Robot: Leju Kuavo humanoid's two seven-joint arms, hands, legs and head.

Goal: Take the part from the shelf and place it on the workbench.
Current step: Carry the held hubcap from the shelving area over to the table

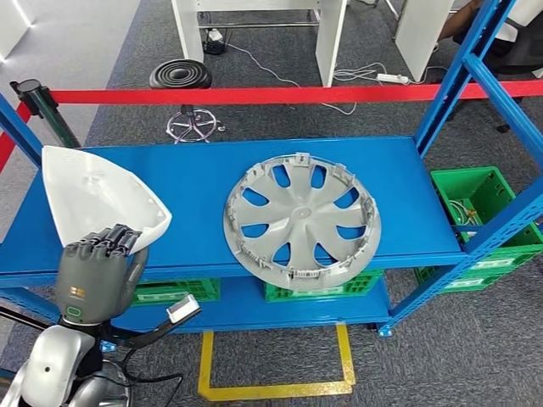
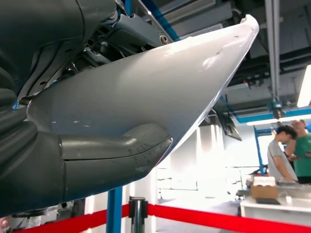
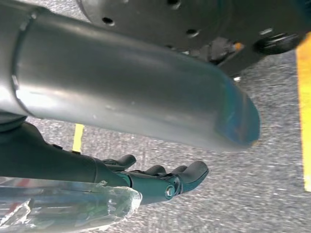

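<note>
My left hand (image 1: 96, 275) grips a white curved shell part (image 1: 96, 199) by its near edge, at the left end of the blue shelf (image 1: 192, 182). The part stands tilted up, its hollow side toward me. In the left wrist view the pale shell (image 2: 165, 82) lies across the picture, with my grey thumb (image 2: 110, 155) pressed against its underside and the darker fingers on the other side. My right hand (image 3: 161, 179) hangs low over the grey floor, fingers stretched out and apart, holding nothing.
A grey hubcap (image 1: 301, 220) lies in the middle of the shelf. Green crates (image 1: 480, 212) sit on the lower level and to the right. Blue uprights (image 1: 461, 72) frame the shelf, with red barrier tape (image 1: 256, 95) behind. Two people (image 2: 289, 153) stand far off.
</note>
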